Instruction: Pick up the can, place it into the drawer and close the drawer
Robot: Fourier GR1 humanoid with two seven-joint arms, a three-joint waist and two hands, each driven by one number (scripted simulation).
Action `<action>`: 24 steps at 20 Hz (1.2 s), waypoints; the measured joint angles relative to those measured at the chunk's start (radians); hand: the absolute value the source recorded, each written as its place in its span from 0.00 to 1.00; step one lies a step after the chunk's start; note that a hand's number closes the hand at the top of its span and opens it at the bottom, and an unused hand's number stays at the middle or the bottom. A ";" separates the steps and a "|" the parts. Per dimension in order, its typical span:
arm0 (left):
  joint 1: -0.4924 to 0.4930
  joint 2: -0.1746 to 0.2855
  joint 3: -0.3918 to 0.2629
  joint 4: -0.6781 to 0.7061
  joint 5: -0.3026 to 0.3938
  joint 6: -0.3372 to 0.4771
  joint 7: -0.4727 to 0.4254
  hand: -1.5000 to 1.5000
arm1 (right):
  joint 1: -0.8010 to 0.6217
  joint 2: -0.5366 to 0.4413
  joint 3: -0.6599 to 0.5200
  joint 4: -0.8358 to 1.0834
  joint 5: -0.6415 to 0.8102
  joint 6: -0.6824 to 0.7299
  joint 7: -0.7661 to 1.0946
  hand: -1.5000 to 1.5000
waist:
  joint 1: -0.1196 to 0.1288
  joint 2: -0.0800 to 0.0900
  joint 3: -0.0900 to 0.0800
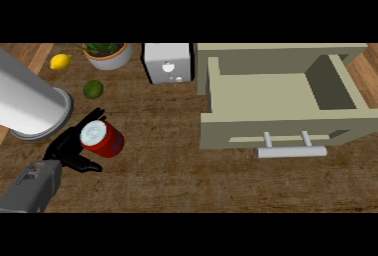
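Can [102,139], over the table [170,175] and well left of the open drawer [273,92], is not yet clasped by the left hand [65,147], its fingers spread open beside it. Lift it clear of the drawer's front wall before crossing over. The can hides part of the hand; no right hand shows.

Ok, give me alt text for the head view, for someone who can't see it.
The robot's left hand is open around a red can at the left of a wooden counter. To its right stands an open beige drawer with nothing in it. A lemon, a lime, a potted plant and a white appliance sit farther back.
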 measured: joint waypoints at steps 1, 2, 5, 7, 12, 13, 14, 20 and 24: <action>0.005 -0.005 -0.002 0.008 -0.005 0.005 -0.014 0.00 | 0.004 0.001 -0.004 -0.006 -0.008 0.001 0.004 0.00 | -0.001 0.001 0.000; -0.008 -0.007 0.003 0.020 -0.001 0.004 -0.006 0.00 | 0.010 -0.002 -0.011 -0.003 -0.018 0.008 0.004 0.00 | -0.002 0.001 0.000; -0.024 -0.016 0.018 0.043 0.014 -0.007 0.006 1.00 | 0.026 0.011 -0.016 -0.015 -0.023 0.025 0.002 0.00 | -0.002 0.000 0.000; -0.035 -0.018 0.026 0.055 0.022 -0.021 0.014 1.00 | 0.023 0.009 -0.018 -0.023 -0.034 0.022 0.014 0.00 | -0.002 0.001 -0.001; -0.068 -0.037 0.029 0.061 0.036 -0.085 0.073 1.00 | 0.038 0.026 -0.018 -0.040 -0.042 0.031 0.026 0.00 | 0.000 0.000 0.000; -0.072 -0.038 0.029 0.057 0.038 -0.098 0.079 1.00 | 0.030 0.024 -0.016 -0.039 -0.040 0.024 0.034 0.00 | 0.002 0.000 0.000; -0.073 -0.038 0.029 0.054 0.040 -0.110 0.083 1.00 | 0.035 0.029 -0.018 -0.040 -0.043 0.030 0.031 0.00 | 0.001 0.000 0.000; -0.060 -0.075 0.040 -0.008 0.071 -0.109 0.090 1.00 | 0.028 0.032 -0.025 -0.053 -0.047 0.014 0.052 0.00 | 0.013 -0.005 0.001; -0.049 -0.156 0.122 -0.036 0.146 0.085 0.046 1.00 | 0.042 0.042 -0.036 -0.055 -0.052 0.014 0.048 0.00 | 0.027 -0.012 0.003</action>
